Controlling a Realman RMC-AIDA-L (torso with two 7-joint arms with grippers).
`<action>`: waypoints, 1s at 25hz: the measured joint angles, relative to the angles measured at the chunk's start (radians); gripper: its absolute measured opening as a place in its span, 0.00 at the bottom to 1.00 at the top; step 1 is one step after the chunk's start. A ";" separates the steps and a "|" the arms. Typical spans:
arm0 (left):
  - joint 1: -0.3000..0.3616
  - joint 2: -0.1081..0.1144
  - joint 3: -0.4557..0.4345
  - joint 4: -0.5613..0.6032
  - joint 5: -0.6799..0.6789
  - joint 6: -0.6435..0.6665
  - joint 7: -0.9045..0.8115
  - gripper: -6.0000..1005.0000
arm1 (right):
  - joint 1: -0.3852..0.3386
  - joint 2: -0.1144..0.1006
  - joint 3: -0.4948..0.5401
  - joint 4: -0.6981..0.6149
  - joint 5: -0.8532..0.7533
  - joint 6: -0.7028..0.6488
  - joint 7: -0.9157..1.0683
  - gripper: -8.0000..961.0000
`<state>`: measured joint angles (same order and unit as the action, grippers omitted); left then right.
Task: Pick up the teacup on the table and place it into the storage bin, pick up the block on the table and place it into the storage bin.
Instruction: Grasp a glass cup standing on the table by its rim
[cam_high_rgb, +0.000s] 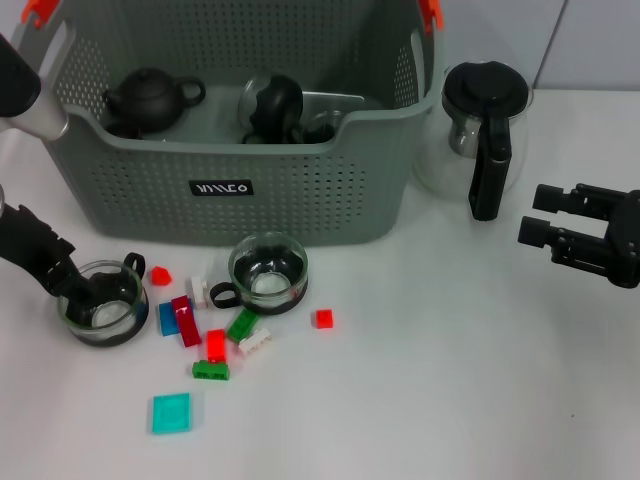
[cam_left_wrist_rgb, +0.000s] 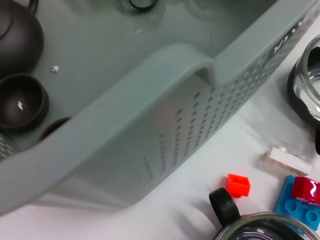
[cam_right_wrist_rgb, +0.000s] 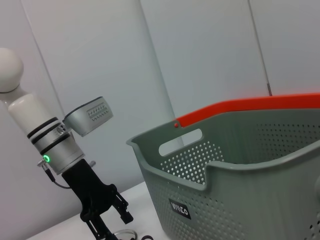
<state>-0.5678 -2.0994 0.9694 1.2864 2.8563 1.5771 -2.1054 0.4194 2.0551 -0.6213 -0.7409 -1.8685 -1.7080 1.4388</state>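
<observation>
A glass teacup (cam_high_rgb: 103, 306) with a black handle stands on the white table at the left; its rim and handle (cam_left_wrist_rgb: 223, 202) also show in the left wrist view. My left gripper (cam_high_rgb: 72, 284) is low at this cup's near-left rim, open; from the right wrist view this gripper (cam_right_wrist_rgb: 112, 225) has its fingers apart above the cup. A second glass teacup (cam_high_rgb: 268, 272) stands just in front of the storage bin (cam_high_rgb: 230, 150). Several small blocks lie between the cups, among them a red block (cam_high_rgb: 161, 275) and a green block (cam_high_rgb: 211, 370). My right gripper (cam_high_rgb: 540, 215) hovers open at the right, holding nothing.
A glass coffee pot (cam_high_rgb: 485, 130) with a black handle stands to the right of the bin. Inside the bin are a black teapot (cam_high_rgb: 148, 98) and small dark cups (cam_left_wrist_rgb: 21, 102). A teal flat tile (cam_high_rgb: 171, 413) lies nearest the front.
</observation>
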 joint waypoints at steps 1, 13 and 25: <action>0.000 0.000 0.000 -0.001 0.000 0.000 0.000 0.79 | 0.000 -0.001 0.000 0.000 0.000 0.000 0.000 0.63; -0.001 0.001 -0.004 -0.016 0.000 -0.002 -0.015 0.79 | -0.003 -0.001 0.000 0.000 0.000 0.001 0.000 0.63; -0.013 0.015 -0.002 -0.091 0.000 -0.039 -0.048 0.79 | -0.005 -0.001 0.000 0.000 0.000 0.001 0.000 0.63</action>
<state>-0.5804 -2.0846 0.9675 1.1950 2.8562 1.5380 -2.1536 0.4147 2.0540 -0.6213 -0.7408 -1.8683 -1.7074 1.4389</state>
